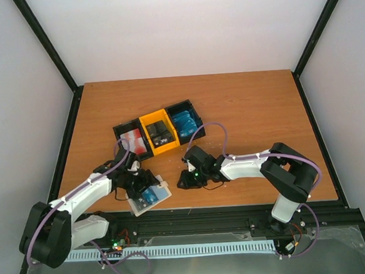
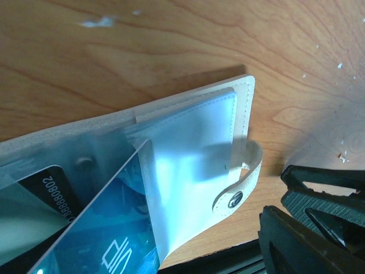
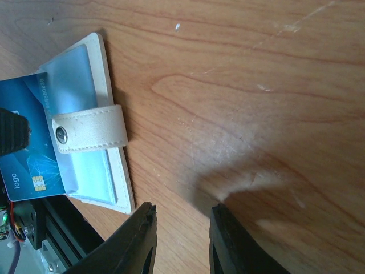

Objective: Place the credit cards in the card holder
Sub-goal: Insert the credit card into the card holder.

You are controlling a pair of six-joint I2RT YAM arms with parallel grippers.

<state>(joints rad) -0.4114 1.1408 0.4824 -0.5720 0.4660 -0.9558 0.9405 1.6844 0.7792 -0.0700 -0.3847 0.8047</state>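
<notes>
The beige card holder (image 1: 141,207) lies open at the table's near edge, its snap tab (image 3: 91,131) folded over the clear pockets. A blue credit card (image 2: 97,240) sits partway in a pocket, tilted up. Beside it a black card (image 2: 45,182) is tucked inside. My left gripper (image 1: 137,185) hangs right over the blue card (image 3: 23,165), with one black fingertip (image 3: 11,131) on it. Its jaws show in its own wrist view. My right gripper (image 3: 182,208) is open over bare wood, just right of the holder (image 3: 117,171), with nothing between its fingers.
A three-compartment tray (image 1: 149,119) stands behind the grippers. It holds red-and-white cards (image 1: 131,142), black cards (image 1: 158,133) in the yellow middle bin, and blue cards (image 1: 186,122). A black rail (image 1: 238,216) runs along the near table edge.
</notes>
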